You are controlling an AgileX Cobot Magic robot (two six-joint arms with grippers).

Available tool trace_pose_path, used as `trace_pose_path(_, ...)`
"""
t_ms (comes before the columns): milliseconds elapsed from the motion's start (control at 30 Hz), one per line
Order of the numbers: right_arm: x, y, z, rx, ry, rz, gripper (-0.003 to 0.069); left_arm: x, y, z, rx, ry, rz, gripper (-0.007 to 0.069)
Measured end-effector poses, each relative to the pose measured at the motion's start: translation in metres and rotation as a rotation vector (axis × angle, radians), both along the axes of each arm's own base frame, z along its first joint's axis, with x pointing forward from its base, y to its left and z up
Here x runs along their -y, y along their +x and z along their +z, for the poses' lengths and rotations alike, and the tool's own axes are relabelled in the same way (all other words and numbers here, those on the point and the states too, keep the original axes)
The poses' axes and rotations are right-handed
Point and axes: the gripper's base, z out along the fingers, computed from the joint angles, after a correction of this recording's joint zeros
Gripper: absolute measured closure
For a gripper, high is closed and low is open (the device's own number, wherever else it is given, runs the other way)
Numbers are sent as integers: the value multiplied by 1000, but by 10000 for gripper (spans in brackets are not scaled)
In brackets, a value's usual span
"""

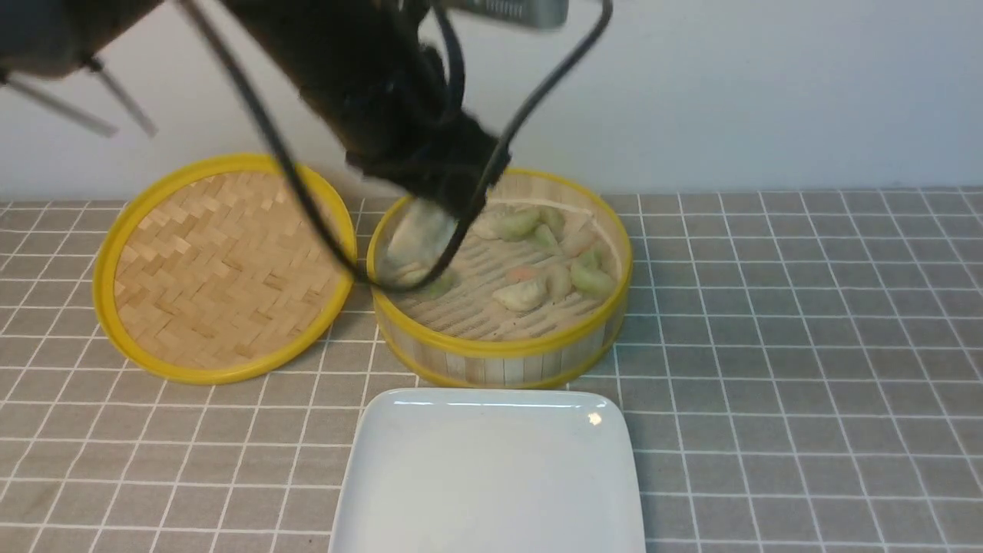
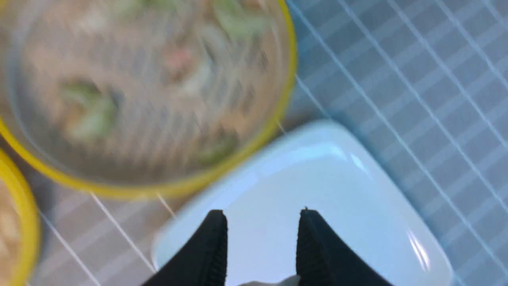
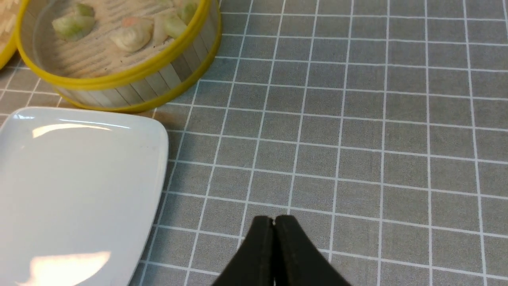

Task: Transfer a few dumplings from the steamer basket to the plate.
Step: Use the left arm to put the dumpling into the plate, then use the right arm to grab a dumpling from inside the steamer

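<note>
Dumplings (image 1: 522, 294): every one you can see but the one in the left gripper sits in the steamer basket (image 1: 499, 349), bunched toward its far and right side. They're green, whitish, one faintly orange. Basket stands mid-desk (image 1: 806, 346) on the grey checked cloth (image 1: 768, 461). Plate (image 1: 491, 476) lies just in front of it on your side, near but apart. Woven lid (image 1: 223, 269) lies flat close beside the basket's left; can't tell if the rims touch.

Your left arm (image 1: 369, 84) runs in from the upper left, blurred, and covers the basket's left rear rim in the front view. A pale blob (image 1: 418, 234) shows just under it; it's a dumpling held in the gripper.

In the left wrist view, the left end effector (image 2: 261, 212) has its fingers apart at a moderate gap, with plate showing between the tips and the basket blurred beyond. A pale sliver (image 2: 274, 281) sits between the fingers at the frame edge. That's a dumpling, held in its grip.

Right end effector (image 3: 274, 219) hangs over the cloth, fingers pressed together with nothing between them, well apart from plate and basket.
</note>
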Motion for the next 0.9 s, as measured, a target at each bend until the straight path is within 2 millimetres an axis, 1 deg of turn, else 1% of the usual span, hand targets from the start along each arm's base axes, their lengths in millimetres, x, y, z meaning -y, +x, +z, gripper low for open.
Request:
trace_pose_path(33,-1,0,0,1,5,6,673,2,-14,-24,-82,43,-24,419)
trace_pose_path(67,-1,0,0,1,6,8,673,2,-15,-27,-91,48,-24,419)
trace_pose_path(100,-1,0,0,2,6,14,673,3,-20,-41,-137,73,-35,419)
trace_pose_path(133,-2,0,0,3,7,20,673,5,-24,-51,-165,89,-45,419)
trace_pose_path(167,-3,0,0,4,10,31,673,7,-30,-72,-230,127,-59,419)
trace_pose_path(200,-3,0,1,6,12,41,673,9,-35,-89,-278,158,-77,419)
trace_pose_path(233,-4,0,1,8,14,51,673,10,-38,-101,-310,183,-95,419)
trace_pose_path(267,-5,-1,1,11,20,61,673,12,-40,-111,-334,203,-113,419)
trace_pose_path(333,-7,-1,2,14,31,79,673,17,-40,-123,-354,224,-137,419)
trace_pose_path(367,-8,-1,2,17,36,88,673,20,-39,-132,-367,235,-148,419)
trace_pose_path(433,-9,0,3,26,37,97,673,25,-36,-143,-379,244,-156,419)
trace_pose_path(500,-9,0,3,33,34,104,673,27,-34,-150,-384,248,-155,407)
trace_pose_path(567,-9,0,3,40,21,116,673,28,-32,-156,-389,252,-153,358)
trace_pose_path(600,-9,0,3,42,15,124,673,28,-31,-158,-387,252,-151,307)
trace_pose_path(700,-11,1,4,60,21,140,673,29,-29,-159,-379,247,-148,225)
trace_pose_path(733,-13,2,6,73,47,146,673,30,-28,-157,-370,241,-144,206)
trace_pose_path(800,-16,4,10,90,98,154,673,32,-25,-152,-354,230,-128,195)
trace_pose_path(867,-20,10,13,89,146,166,673,34,-21,-145,-338,222,-114,216)
trace_pose_path(900,-22,15,16,81,169,178,673,34,-19,-138,-325,221,-105,247)
